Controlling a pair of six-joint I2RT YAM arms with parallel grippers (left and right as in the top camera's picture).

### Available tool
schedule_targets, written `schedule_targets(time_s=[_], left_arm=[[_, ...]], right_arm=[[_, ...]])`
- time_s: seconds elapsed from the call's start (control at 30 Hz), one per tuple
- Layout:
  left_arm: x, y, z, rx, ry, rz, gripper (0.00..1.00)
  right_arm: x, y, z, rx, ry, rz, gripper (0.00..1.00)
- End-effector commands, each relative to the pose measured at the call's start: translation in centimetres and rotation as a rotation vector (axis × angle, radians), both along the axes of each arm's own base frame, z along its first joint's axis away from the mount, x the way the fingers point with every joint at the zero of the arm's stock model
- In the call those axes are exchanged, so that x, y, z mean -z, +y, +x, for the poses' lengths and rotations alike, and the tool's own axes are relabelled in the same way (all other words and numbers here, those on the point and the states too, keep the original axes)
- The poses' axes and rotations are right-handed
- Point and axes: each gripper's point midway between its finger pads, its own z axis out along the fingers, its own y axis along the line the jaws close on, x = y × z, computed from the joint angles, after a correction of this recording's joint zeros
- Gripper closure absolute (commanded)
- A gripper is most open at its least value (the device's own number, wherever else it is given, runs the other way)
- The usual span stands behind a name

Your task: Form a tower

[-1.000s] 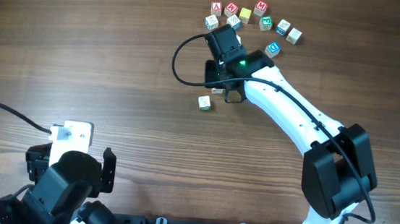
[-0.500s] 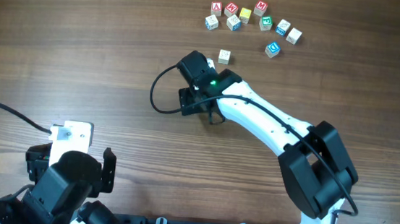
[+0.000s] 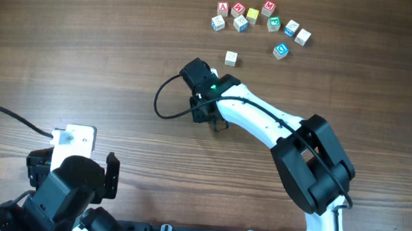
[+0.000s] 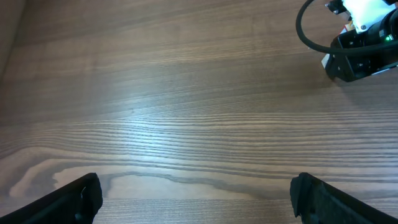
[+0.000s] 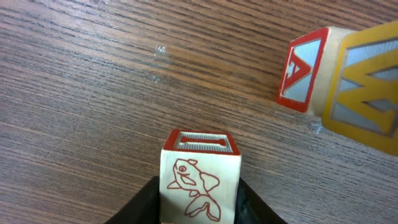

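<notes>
Pale wood with a red fish drawn on its top: the fish cube (image 5: 200, 180) stands upright between the dark fingers of my right claw (image 5: 200, 198). They press on its two flanks, so I hold it in a narrow grip. One side face is framed in red. It rests on the table (image 5: 74, 93).

Beyond the fish cube and to its right, apart from it, sits a stack of two cubes, one showing a red-framed A, the other a yellow-framed W. From overhead, a lone pale cube (image 3: 230, 58) lies a little past the fish cube's place under my wrist, and a cluster of loose cubes (image 3: 259, 19) lies farther still.

My left claw (image 4: 199, 199) stands wide, well apart from the fish cube.
</notes>
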Motion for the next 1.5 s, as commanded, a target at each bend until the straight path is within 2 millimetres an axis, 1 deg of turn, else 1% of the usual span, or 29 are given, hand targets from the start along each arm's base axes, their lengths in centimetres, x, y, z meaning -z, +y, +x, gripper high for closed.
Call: schedule_targets(time_s=[0.0, 0.03, 0.07, 0.1, 0.17, 0.23, 0.3, 0.33, 0.37, 0.43, 0.47, 0.53, 0.6, 0.63, 0.73, 0.77, 0.83, 0.9, 1.0, 1.1, 1.13, 1.2, 1.47], left_arm=[[0.0, 0.0, 0.0, -0.008, -0.004, -0.012, 0.0], [0.0, 0.0, 0.0, -0.008, -0.004, -0.012, 0.0], [0.0, 0.0, 0.0, -0.008, -0.004, -0.012, 0.0], [0.0, 0.0, 0.0, -0.008, -0.004, -0.012, 0.0], [0.0, 0.0, 0.0, -0.008, -0.004, -0.012, 0.0], [0.0, 0.0, 0.0, -0.008, -0.003, -0.012, 0.0], [0.0, 0.0, 0.0, -0.008, -0.004, -0.012, 0.0], [0.0, 0.0, 0.0, -0.008, -0.003, -0.012, 0.0], [0.0, 0.0, 0.0, -0.008, -0.004, -0.012, 0.0], [0.0, 0.0, 0.0, -0.008, -0.004, -0.012, 0.0], [0.0, 0.0, 0.0, -0.008, -0.004, -0.012, 0.0], [0.0, 0.0, 0.0, -0.008, -0.003, -0.012, 0.0], [0.0, 0.0, 0.0, -0.008, -0.004, -0.012, 0.0], [0.0, 0.0, 0.0, -0.008, -0.003, -0.012, 0.0], [0.0, 0.0, 0.0, -0.008, -0.003, -0.012, 0.0], [0.0, 0.0, 0.0, -0.008, -0.003, -0.012, 0.0], [0.0, 0.0, 0.0, -0.008, -0.004, -0.012, 0.0], [0.0, 0.0, 0.0, -0.008, -0.003, -0.012, 0.0], [0.0, 0.0, 0.0, -0.008, -0.003, -0.012, 0.0], [0.0, 0.0, 0.0, -0.008, -0.004, -0.012, 0.0], [0.0, 0.0, 0.0, -0.008, -0.003, -0.012, 0.0], [0.0, 0.0, 0.0, -0.008, -0.004, -0.012, 0.0], [0.0, 0.0, 0.0, -0.008, -0.004, -0.012, 0.0]], right_arm=[[-0.4, 0.6, 0.6, 0.0, -0.01, 0.02, 0.69], [-0.6, 0.8, 0.8, 0.001, -0.017, 0.026, 0.7], [-0.8, 1.0, 1.0, 0.004, -0.022, 0.032, 0.74], [-1.3, 1.2, 1.2, 0.004, -0.025, 0.036, 0.76], [-3.2, 1.4, 1.4, 0.021, -0.023, 0.04, 0.75], [-5.7, 1.7, 1.8, 0.02, -0.035, 0.051, 0.75], [-9.3, 2.3, 2.4, 0.021, -0.074, 0.087, 0.75], [-10.6, 2.4, 2.6, 0.02, -0.089, 0.1, 0.74], [-12.4, 2.6, 2.8, 0.02, -0.112, 0.121, 0.74], [-14.4, 2.2, 3.4, 0.032, -0.156, 0.135, 0.7], [-14.6, 1.5, 3.7, 0.047, -0.173, 0.115, 0.69], [-14.3, -0.5, 4.3, 0.084, -0.179, 0.058, 0.69], [-13.5, -2.1, 4.9, 0.116, -0.166, 0.036, 0.69], [-13.1, -3.3, 5.3, 0.142, -0.156, 0.025, 0.69], [-12.1, -5.5, 6.2, 0.182, -0.144, 0.008, 0.68], [-11.5, -5.8, 6.4, 0.168, -0.139, 0.009, 0.68], [-9.9, -5.8, 6.2, 0.114, -0.11, 0.025, 0.68], [-9.2, -5.1, 5.8, 0.062, -0.091, 0.049, 0.68], [-9.2, -4.8, 5.7, 0.055, -0.084, 0.064, 0.68], [-8.2, -4.9, 5.6, 0.053, -0.064, 0.05, 0.68], [-7.5, -4.9, 5.4, 0.043, -0.047, 0.041, 0.68], [-6.8, -4.4, 5.1, -0.004, -0.021, 0.05, 0.69], [-6.7, -4.4, 4.8, -0.026, -0.008, 0.044, 0.67]])
